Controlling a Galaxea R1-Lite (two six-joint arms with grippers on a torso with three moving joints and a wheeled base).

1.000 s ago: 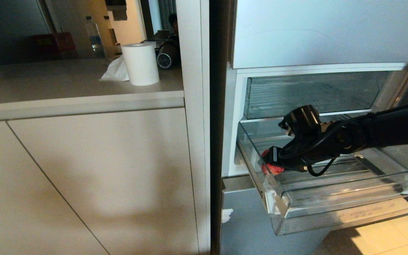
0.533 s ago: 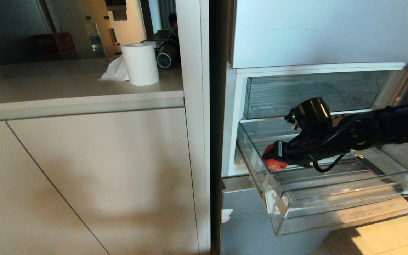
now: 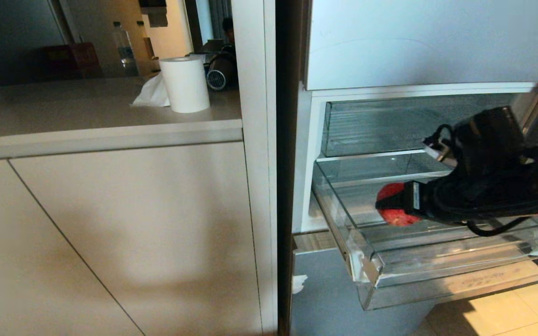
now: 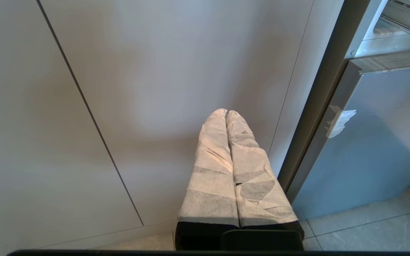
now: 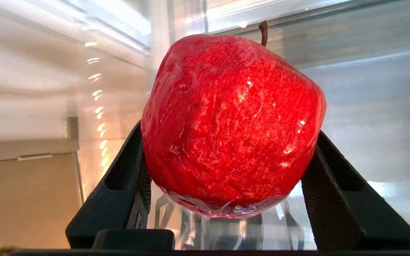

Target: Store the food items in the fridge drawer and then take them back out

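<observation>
Right tool (image 5: 231, 156) clamped on a red apple (image 5: 231, 121) above the clear fridge drawer (image 3: 437, 266), left tool (image 4: 227, 121) together, beside cabinet doors (image 4: 119, 89)

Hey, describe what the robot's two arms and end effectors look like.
The right arm is black, with a round black housing and looping black cables. Its end effector has black fingers with textured inner pads. The left end effector has fingers wrapped in pale, creased tape on a black base.

A paper towel roll (image 3: 185, 84) stands on the counter (image 3: 63, 107) beside a crumpled tissue (image 3: 152, 93).
</observation>
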